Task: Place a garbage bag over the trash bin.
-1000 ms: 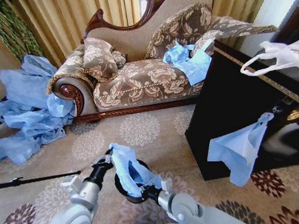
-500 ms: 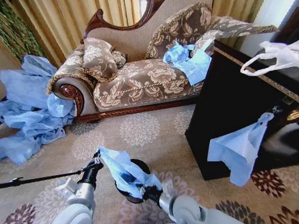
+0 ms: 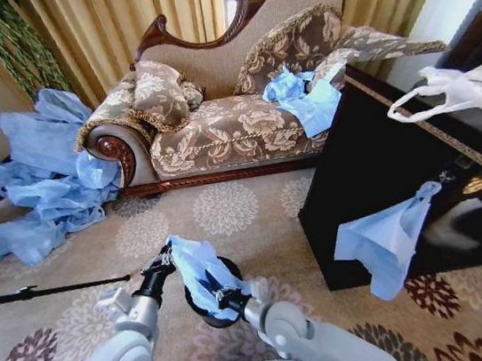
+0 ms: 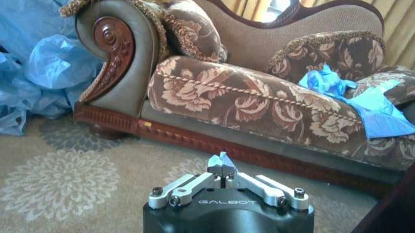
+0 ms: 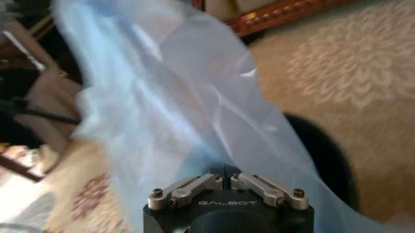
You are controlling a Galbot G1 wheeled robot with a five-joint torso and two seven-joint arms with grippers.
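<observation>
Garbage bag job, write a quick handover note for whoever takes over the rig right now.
Left gripper: jaws shut on one edge of the garbage bag, held above the carpet on the bin's left.
Right gripper: jaws shut on the bag's near edge, at the front of the trash bin.
The bag is stretched between the two grippers, draped across the bin's top; the bin stands upright on the carpet in front of the sofa.
Done: bag picked up and brought over the bin.
Left: open the mouth and pull it down around the rim; I can't see that it is over the rim yet.

Left claw (image 4: 222,171) pinching garbage bag (image 4: 224,156)
</observation>
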